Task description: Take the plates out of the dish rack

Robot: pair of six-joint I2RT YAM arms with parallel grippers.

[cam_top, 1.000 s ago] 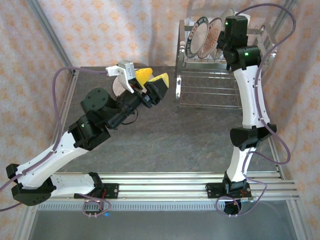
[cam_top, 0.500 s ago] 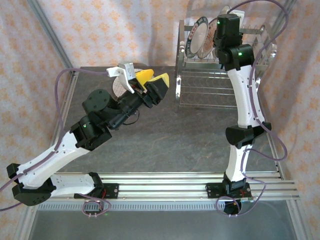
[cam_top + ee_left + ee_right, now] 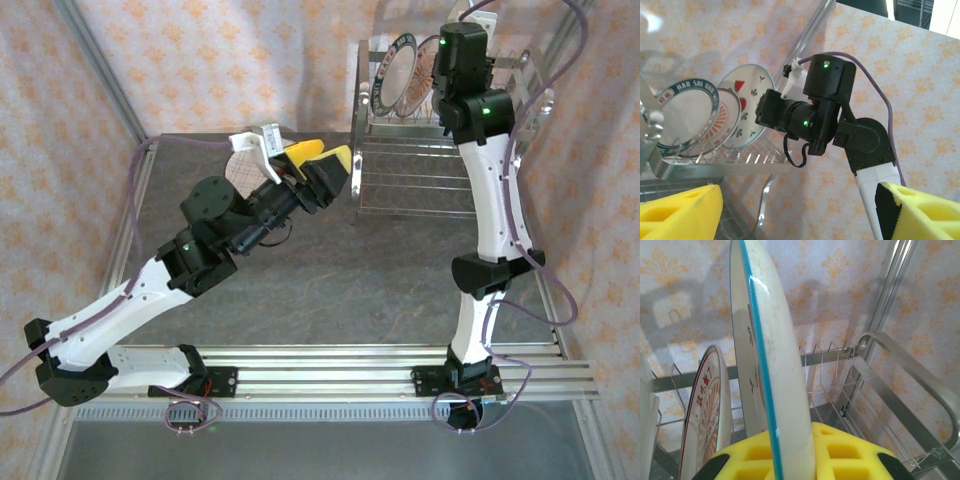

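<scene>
**Step in hand (judged): lift one plate out of the upper tier.**

1. The bench (image 3: 330, 280) is the set-down area. The dish rack (image 3: 410, 185) stands at its far right corner, and the plates sit on edge in its upper tier.
2. Raise the strawberry plate (image 3: 765, 355) straight up along its own plane until its lower rim clears the upright dividers. Move it sideways only after that. Whether the rim is seated in a slot cannot be told.
3. Keep the plate off the orange-patterned plate (image 3: 702, 410) just beside it. The dark-rimmed plate (image 3: 685, 115) stands one place further along.
4. The right pincer (image 3: 790, 462) is clamped on the strawberry plate's rim, with one yellow pad on each face. Avoid wrist roll, because a rim grip on glazed ceramic is likely to slip.
5. The left pincer (image 3: 325, 154) hangs over the bench near the rack's left end, jaws apart and holding nothing.

**Orientation:** The strawberry plate stands on edge, leaning slightly. Its decorated face is turned toward the neighbouring plates. A round plate has no long axis, and the gripped diameter runs upward from the pads.
</scene>
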